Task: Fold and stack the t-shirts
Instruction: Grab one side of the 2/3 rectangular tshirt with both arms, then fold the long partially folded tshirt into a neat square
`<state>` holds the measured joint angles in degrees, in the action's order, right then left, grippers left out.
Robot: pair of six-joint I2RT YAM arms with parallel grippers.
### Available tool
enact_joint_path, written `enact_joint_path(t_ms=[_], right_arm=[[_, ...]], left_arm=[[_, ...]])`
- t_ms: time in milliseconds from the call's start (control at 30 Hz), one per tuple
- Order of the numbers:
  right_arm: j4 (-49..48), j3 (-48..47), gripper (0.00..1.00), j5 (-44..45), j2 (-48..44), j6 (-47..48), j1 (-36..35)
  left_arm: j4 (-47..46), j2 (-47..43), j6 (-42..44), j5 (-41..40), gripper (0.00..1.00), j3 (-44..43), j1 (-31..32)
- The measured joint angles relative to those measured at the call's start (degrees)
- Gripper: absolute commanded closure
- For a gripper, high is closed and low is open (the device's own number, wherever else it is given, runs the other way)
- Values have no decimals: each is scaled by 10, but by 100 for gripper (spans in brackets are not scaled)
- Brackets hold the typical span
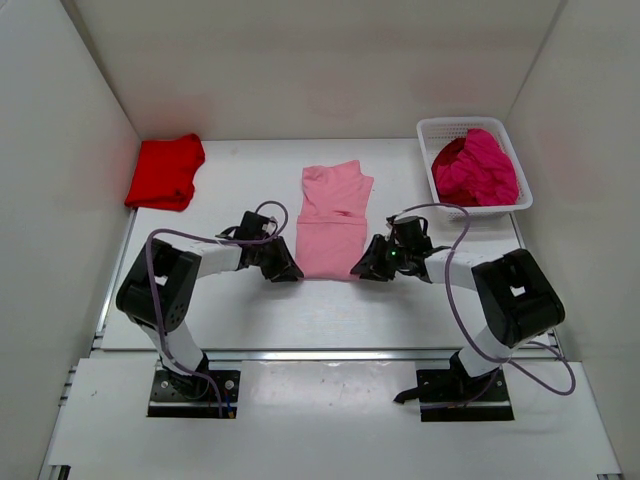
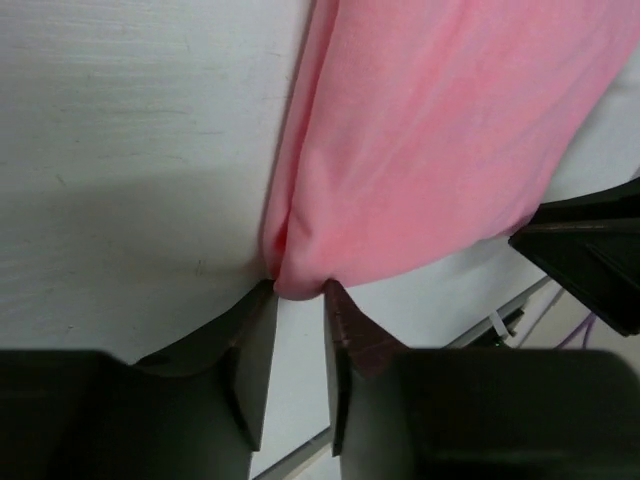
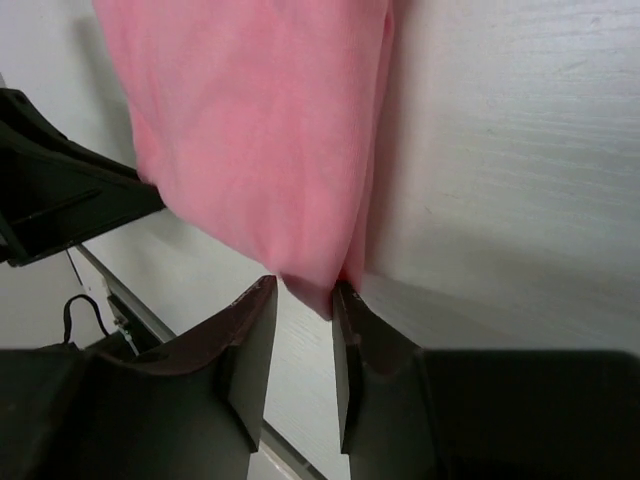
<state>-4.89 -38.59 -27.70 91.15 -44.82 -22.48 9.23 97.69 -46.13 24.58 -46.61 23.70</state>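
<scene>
Tabletop (top view): pink tee (image 1: 333, 222) lies in the middle of the tabletop (image 1: 230, 200), folded into a long strip, collar end far, hem end near.
Tools (top view): left tool (image 1: 285, 268) and right tool (image 1: 365, 268) sit low at the two near corners of the hem.
Surroundings (top view): red tee (image 1: 165, 172) lies folded at far left. Magenta tees (image 1: 478, 170) are heaped in the basket (image 1: 430, 128) at far right. Both are well apart from the pink tee, and nothing seems to stand in the way of a fold toward the collar.
Left tool (left wrist): jaws are narrowly parted with the hem corner bunched at the tips; I cannot tell whether it is pinched.
Risk (left wrist): little cloth sits at the tips, so a lift could slip it free or catch only one layer.
Right tool (right wrist): same narrow gap, with the corner dipping just between the tips; I cannot tell whether it grips.
Risk (right wrist): if one corner slips while the other holds, the fold would likely skew.
</scene>
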Motion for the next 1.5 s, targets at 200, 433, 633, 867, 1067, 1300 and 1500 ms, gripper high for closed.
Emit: enact_joint_path(t_ms=[200, 433, 633, 867, 1067, 1300, 1500], right_arm=[[-21, 6, 99, 10, 21, -15, -2], [-5, 21, 99, 25, -2, -16, -32], [96, 33, 100, 31, -126, -10, -83], [193, -116, 99, 24, -113, 27, -32], [210, -318, 100, 25, 37, 71, 47], [253, -508, 100, 38, 200, 105, 103], [300, -660, 100, 45, 322, 131, 123]], left_arm=[[-7, 3, -6, -11, 92, 12, -3], [27, -15, 21, -28, 100, 8, 6], [165, -134, 78, -28, 100, 19, -14], [259, -141, 99, -41, 100, -130, -1], [268, 16, 91, -74, 100, -373, 0], [303, 262, 82, -122, 100, -701, -3], [342, 398, 67, -143, 99, -859, -4]])
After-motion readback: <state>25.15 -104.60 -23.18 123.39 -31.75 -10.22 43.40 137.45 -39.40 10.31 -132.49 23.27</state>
